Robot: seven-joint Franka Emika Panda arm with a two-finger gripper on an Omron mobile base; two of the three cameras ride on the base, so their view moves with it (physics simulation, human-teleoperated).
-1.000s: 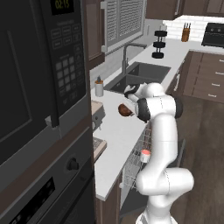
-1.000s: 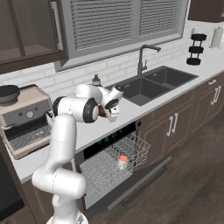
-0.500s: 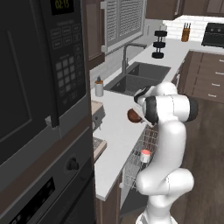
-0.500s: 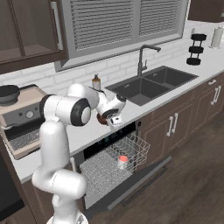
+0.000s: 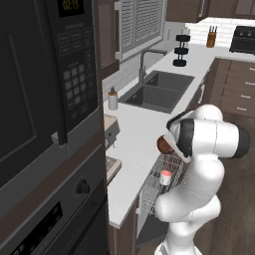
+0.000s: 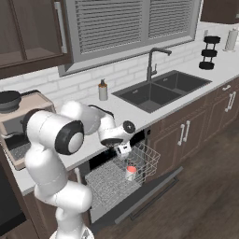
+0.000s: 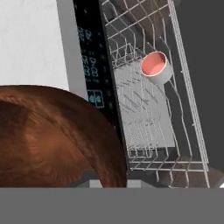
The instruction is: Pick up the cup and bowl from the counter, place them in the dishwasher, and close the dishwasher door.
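The tool (image 6: 113,143) is closed on the round, shallow, dark reddish-brown bowl (image 7: 52,135) and holds it in the air at the near edge of the smooth white-grey tabletop (image 5: 139,130), above the pulled-out pale wire rack (image 6: 112,175) of the dishwasher (image 6: 100,161). The small pale cup (image 7: 155,67) with a red inside stands upright in that rack. The flat dark dishwasher door (image 6: 149,193) hangs open below. The dark double sink (image 6: 161,88) is further along the tabletop.
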